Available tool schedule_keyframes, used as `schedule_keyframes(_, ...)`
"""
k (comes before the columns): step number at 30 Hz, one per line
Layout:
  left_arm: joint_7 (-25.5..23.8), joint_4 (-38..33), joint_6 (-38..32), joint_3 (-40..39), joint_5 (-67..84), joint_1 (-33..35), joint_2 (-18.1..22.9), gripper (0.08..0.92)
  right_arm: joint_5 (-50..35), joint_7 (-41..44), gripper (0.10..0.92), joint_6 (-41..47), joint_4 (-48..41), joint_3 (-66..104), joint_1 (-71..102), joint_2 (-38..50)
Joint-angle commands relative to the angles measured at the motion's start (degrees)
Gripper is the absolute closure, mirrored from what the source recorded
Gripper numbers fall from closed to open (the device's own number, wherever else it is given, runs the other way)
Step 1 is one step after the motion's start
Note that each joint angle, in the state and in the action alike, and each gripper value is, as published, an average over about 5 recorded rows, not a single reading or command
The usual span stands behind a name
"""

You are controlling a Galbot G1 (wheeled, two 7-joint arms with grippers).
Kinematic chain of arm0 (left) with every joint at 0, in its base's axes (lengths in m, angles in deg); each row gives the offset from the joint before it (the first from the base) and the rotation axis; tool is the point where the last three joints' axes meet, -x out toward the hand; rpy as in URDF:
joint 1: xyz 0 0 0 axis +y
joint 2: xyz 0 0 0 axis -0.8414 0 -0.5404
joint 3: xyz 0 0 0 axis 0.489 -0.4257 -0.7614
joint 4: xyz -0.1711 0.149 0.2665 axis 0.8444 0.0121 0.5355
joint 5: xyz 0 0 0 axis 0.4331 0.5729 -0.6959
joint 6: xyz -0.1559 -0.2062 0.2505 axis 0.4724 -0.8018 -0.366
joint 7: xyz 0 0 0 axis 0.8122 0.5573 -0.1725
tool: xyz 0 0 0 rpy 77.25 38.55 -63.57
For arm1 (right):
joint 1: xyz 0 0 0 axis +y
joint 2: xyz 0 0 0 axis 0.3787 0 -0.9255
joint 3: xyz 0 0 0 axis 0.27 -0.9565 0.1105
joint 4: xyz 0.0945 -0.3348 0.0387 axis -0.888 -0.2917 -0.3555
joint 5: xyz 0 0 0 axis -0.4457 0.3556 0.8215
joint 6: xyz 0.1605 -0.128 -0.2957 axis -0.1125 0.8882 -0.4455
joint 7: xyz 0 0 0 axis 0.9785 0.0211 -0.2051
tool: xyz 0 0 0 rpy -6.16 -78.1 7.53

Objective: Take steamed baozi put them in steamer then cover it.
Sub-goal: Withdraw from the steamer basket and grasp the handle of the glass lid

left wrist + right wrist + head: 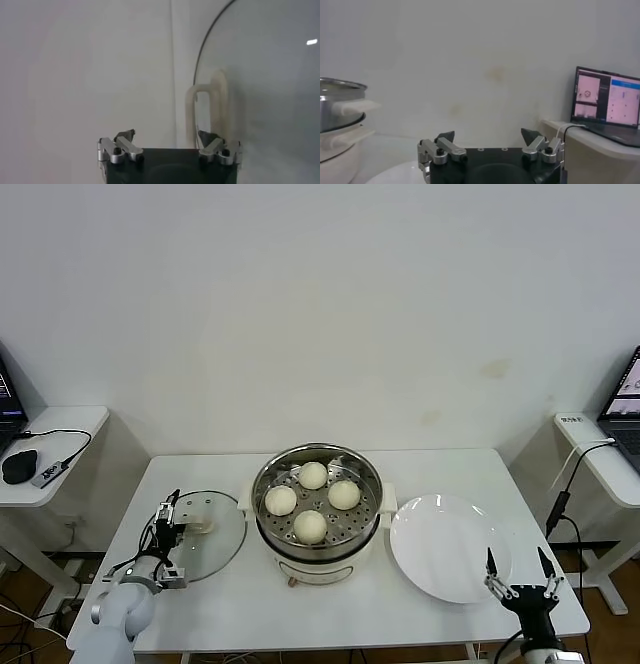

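Observation:
The steamer stands mid-table, a steel pot on a cream base, also seen in the right wrist view. Several cream-white baozi lie on its perforated tray. The cover, a glass lid with a cream handle, lies flat on the table to the steamer's left. My left gripper is open over the left side of that lid. In the left wrist view its jaws stand wide, with the handle just ahead of one fingertip and untouched. My right gripper is open and empty by the front right corner.
An empty white plate lies right of the steamer, close to the right gripper. Side tables flank the work table: the left one holds a mouse and cable, the right one a laptop and cables.

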Motion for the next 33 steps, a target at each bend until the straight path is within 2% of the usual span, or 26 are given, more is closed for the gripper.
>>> schedule_keyframes(1, -0.6, -0.25, 0.23, -0.43, 1.14, -0.61, 0.18, 0.177, 0.44, 0.05, 0.203, -0.06, -0.19, -0.17, 0.12, -0.07)
schedule_keyframes(13, 0.86, 2.54, -0.17, -0.39, 1.07, -1.29, 0.93, 0.189, 1.04, 0.18, 0.203, -0.08, -0.88, -0.66, -0.13, -0.16)
schedule_keyframes(16, 1.26, 2.73, -0.36, -0.34, 1.07, -1.08, 1.0, 0.251, 1.14, 0.2, 0.203, -0.1, -0.93, -0.69, -0.12, -0.11)
schedule_keyframes(28, 3.65, 2.27, -2.63, 0.47, 0.2, 0.69, 1.38, 0.597, 1.43, 0.23, 0.203, -0.28, -0.87, -1.31, -0.06, -0.09)
schedule_keyframes(33, 5.7, -1.13, -4.53, 1.83, -1.3, 2.66, 1.75, 0.744, 1.74, 0.1, 0.203, -0.29, -0.23, -2.41, 0.16, -0.16)
